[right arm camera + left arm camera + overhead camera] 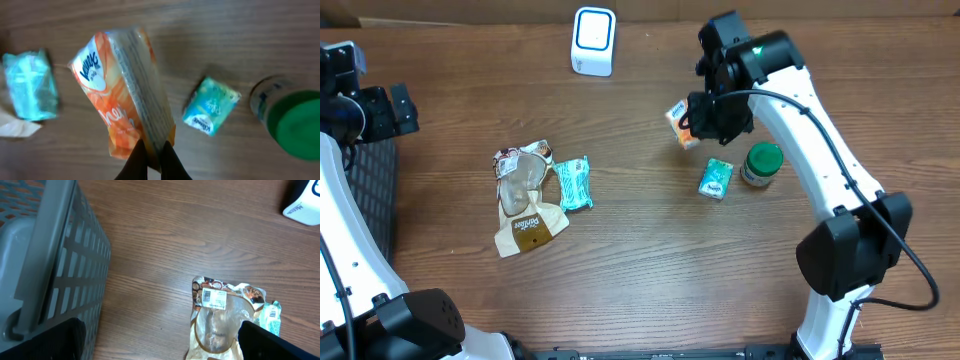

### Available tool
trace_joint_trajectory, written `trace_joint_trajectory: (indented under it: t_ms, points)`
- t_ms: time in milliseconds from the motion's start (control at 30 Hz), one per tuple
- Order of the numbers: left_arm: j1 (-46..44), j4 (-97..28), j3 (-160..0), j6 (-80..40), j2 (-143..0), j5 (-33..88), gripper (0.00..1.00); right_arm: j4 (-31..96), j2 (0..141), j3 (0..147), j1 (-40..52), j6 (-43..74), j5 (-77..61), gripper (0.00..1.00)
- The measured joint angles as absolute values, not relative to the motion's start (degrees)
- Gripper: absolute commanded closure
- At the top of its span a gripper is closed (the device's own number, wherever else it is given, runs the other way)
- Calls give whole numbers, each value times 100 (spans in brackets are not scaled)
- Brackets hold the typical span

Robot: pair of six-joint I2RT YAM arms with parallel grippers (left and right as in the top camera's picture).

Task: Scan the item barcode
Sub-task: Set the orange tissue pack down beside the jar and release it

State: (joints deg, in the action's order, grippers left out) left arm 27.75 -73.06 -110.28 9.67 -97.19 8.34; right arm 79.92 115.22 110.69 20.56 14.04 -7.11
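Observation:
An orange tissue pack (120,95) hangs in the air, pinched at its lower edge by my right gripper (154,150), which is shut on it. Seen from overhead, the pack (680,122) sits just left of the right gripper (705,120), above the table's back right. The white scanner with a blue face (593,40) stands at the back centre, apart from the pack; its corner shows in the left wrist view (305,205). My left gripper (160,341) is open and holds nothing, hovering at the far left (390,112) beside the basket.
A teal tissue pack (716,179) and a green-lidded jar (761,165) lie below the right gripper. A tan snack pouch (525,195) and a teal packet (573,183) lie left of centre. A grey basket (45,255) stands at the left edge.

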Motion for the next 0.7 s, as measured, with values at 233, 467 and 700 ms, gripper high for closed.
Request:
trace_joint_trajectory:
  t_ms: [233, 467, 700]
  points:
    - [2775, -7306, -11028, 967, -9719, 834, 0, 6954, 11548, 9561, 1710, 1494, -716, 96]
    - [2775, -7306, -11028, 967, -9719, 832, 1, 6713, 11557, 9076, 1269, 1610, -709, 55]
    - [2775, -7303, -11028, 967, -9719, 834, 0, 6816, 11563, 9218, 1251, 1614, -932, 51]
